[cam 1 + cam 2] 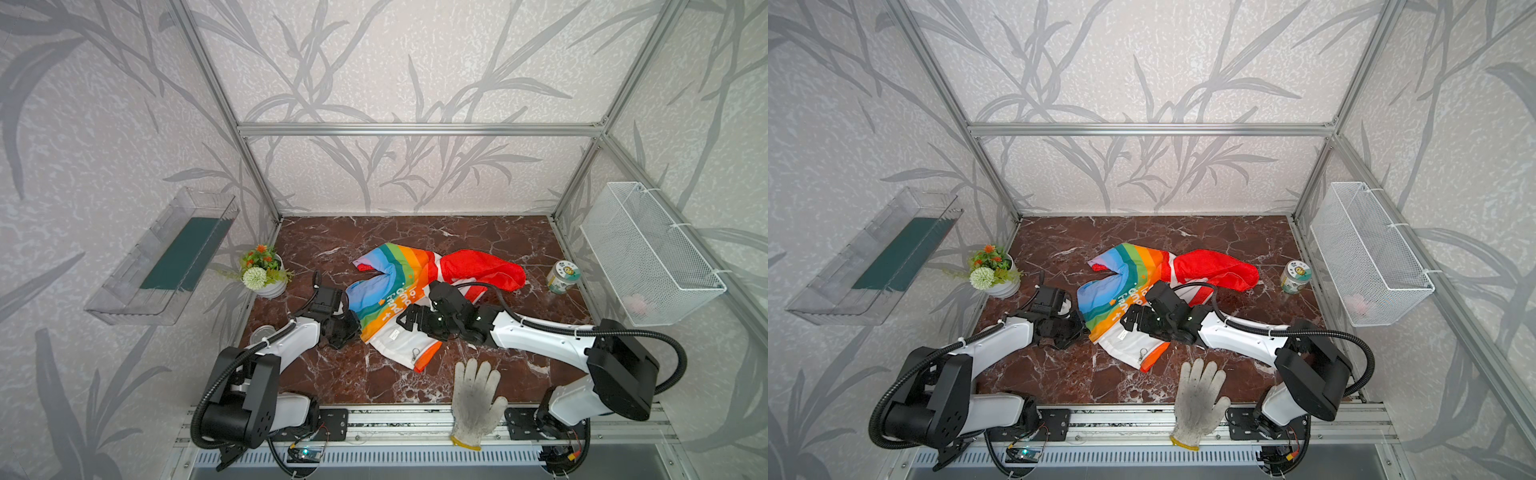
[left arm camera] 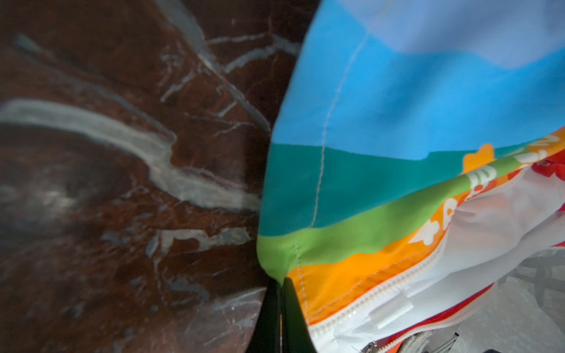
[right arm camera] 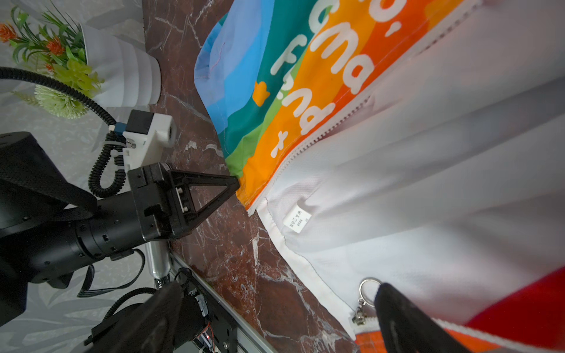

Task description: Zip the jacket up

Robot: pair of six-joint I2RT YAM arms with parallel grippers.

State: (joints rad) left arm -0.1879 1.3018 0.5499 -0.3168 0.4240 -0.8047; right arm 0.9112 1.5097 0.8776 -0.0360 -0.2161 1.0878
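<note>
Two black fingers of the left gripper are pinched tight on the bottom corner of the jacket in the left wrist view, where green meets orange. The white zipper teeth run off beside them, not joined to anything. Next, the right wrist view shows that pinch from the side. It also shows the right gripper spread wide and holding nothing, with one finger just beside the ring pull. White inside cloth lies between the two zipper sides, so I think nothing is zipped yet: the ends must meet, and then the ring must be pulled all the way along. Last, both top views show the jacket lying open in the middle of the table, which is dark red stone with white lines. Near it are a dirty glove, a flower pot and a small jar. Leafy grey walls stand around, with a wire basket and a clear tray hung on them.
</note>
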